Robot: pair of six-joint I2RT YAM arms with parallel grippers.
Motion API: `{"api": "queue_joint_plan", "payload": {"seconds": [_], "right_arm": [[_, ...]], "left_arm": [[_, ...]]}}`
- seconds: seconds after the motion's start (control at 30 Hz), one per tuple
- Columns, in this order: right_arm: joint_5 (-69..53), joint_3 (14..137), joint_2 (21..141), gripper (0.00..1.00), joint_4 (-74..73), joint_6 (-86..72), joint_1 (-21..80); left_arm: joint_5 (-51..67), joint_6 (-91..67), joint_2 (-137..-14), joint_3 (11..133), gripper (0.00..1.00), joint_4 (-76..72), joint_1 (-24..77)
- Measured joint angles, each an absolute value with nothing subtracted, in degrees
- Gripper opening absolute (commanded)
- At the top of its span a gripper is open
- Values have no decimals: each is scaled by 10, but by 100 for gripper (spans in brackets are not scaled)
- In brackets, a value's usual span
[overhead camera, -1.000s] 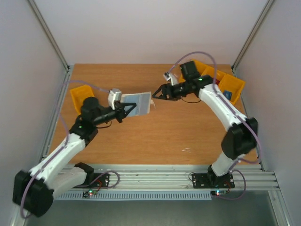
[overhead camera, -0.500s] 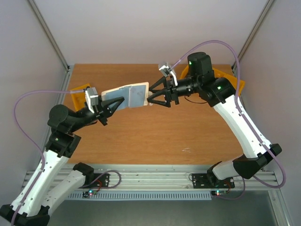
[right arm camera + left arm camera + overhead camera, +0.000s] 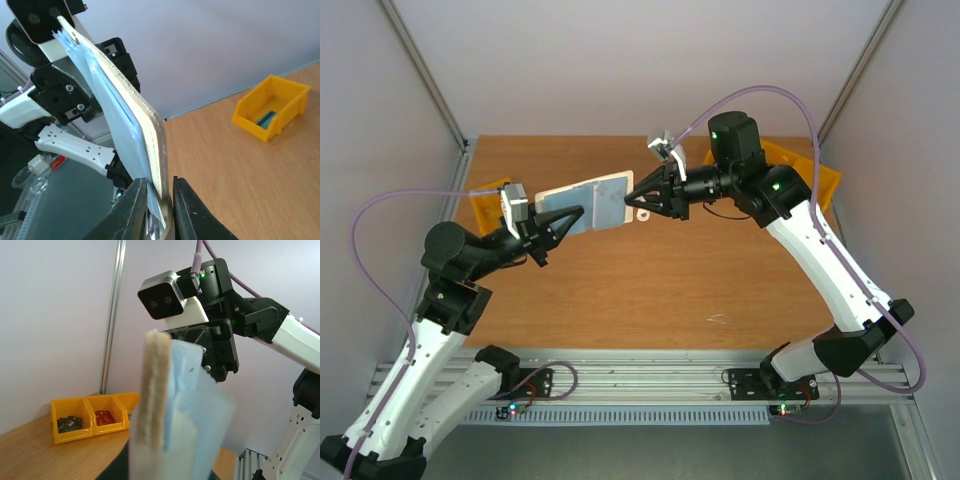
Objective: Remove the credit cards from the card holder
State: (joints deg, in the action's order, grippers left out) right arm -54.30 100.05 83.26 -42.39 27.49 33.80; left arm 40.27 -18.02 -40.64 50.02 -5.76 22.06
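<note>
Nearest us, our left gripper [image 3: 563, 222] is clamped on the left end of the opened card holder [image 3: 592, 201], held aloft over the table [image 3: 650, 280]. At its right end, our right gripper [image 3: 631, 204], jaws wide half a second ago, is closing on the holder's edge. The credit cards do not show in the holder. Beyond sit yellow bins [image 3: 823, 182] with cards in them.
</note>
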Motion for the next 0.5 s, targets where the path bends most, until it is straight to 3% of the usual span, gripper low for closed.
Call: {"api": "queue_joint_plan", "payload": {"seconds": [0.1, 0.37, 0.5], "right_arm": [[-535, 1006, 835, 23, -433, 288, 356], [-511, 1018, 841, 23, -441, 313, 418], [-513, 1028, 848, 43, -440, 320, 424]], "left_arm": [[405, -180, -404, 500, 0, -59, 221], [408, -185, -401, 500, 0, -62, 221], [407, -191, -396, 500, 0, -63, 221]]}}
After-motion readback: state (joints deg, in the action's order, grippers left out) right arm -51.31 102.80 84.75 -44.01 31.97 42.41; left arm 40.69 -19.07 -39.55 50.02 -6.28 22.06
